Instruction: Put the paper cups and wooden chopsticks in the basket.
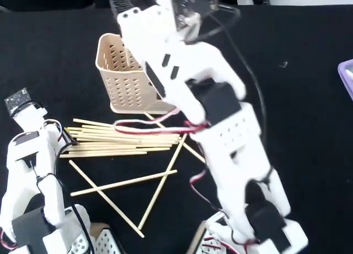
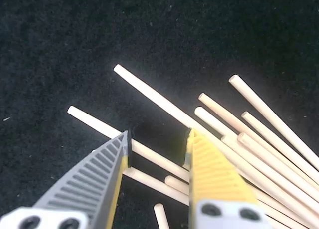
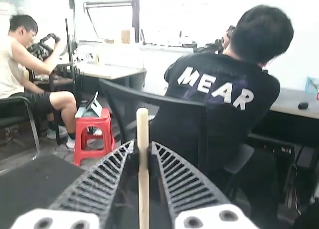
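Wooden chopstick between the right jaws

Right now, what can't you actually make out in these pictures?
- Inside of the basket: high view, the raised arm covers much of it.
- Near end of the held chopstick: right wrist view, cut off by the picture edge.
- The purple object: high view, mostly cut off by the edge.

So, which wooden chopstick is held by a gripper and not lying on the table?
The single chopstick clamped in the right gripper; the other chopsticks all lie loose on the black table.
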`<state>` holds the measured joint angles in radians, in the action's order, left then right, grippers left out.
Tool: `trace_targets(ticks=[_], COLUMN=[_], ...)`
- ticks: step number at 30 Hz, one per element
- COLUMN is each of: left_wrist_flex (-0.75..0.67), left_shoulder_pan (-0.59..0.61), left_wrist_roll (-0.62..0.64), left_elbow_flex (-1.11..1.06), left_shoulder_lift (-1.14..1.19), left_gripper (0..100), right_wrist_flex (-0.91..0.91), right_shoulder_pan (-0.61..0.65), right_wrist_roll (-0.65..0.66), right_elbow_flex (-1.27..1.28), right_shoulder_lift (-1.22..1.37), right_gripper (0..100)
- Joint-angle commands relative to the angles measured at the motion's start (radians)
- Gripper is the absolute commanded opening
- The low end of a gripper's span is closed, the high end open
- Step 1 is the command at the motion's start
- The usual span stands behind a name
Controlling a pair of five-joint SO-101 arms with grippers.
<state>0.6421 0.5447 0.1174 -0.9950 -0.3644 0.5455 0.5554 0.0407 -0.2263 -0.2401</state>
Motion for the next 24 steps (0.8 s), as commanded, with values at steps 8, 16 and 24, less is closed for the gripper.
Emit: trace_targets(ticks=[8,16,24], left_wrist_flex=[-0.015,-0.015,-0.015], left_shoulder_pan=[0.008,0.008,0.01], left_wrist_roll=[0.008,0.008,0.006], left_elbow_flex=[0.007,0.008,0.007], left_shoulder_lift=[-0.015,-0.015,-0.015], left_gripper=[19,19,19], right_wrist_flex=[0.021,0.23,0.39], right_shoulder_pan=[0.031,0.031,0.031], right_wrist_roll=[-0.003,-0.002,-0.002], right_elbow_flex=[-0.045,-0.053,-0.044], right_shoulder_lift=[0.162,0.09,-0.087], right_gripper=[1.6,21.8,20.8])
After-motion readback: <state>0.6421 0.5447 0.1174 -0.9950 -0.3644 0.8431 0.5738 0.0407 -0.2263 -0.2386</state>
